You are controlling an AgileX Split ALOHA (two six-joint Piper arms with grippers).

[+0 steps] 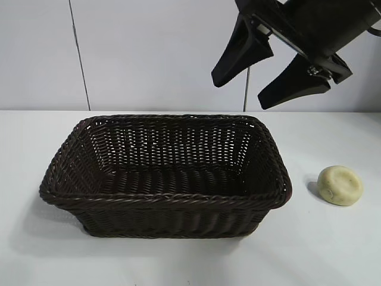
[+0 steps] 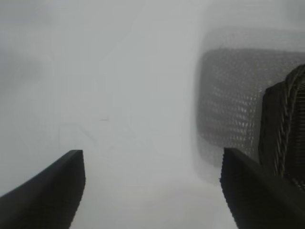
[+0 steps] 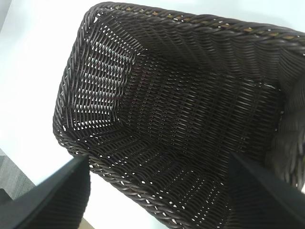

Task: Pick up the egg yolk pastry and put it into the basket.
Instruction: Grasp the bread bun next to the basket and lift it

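Nothing done yet: small pale yellow domed egg yolk pastry (image 1: pixel 340 185) sits near the white table's (image 1: pixel 333 250) right edge, outside the empty dark brown woven wicker basket (image 1: pixel 166 198); my right gripper (image 1: pixel 268 80) hangs above, fingers apart, holding nothing.

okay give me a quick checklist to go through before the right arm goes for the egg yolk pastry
1. Pastry reachable: the egg yolk pastry lies bare on the table, right of the basket, apart from it. Ok.
2. Right tool open: fingers spread wide, nothing held. Ok.
3. Right tool over the pastry: it hangs high above the basket's right rear corner, not above the pastry. Not ok.
4. Basket ready: upright, nothing inside. Ok.
5. Left tool out of the way: open, low over the table beside the basket; not in the exterior view. Cannot tell.
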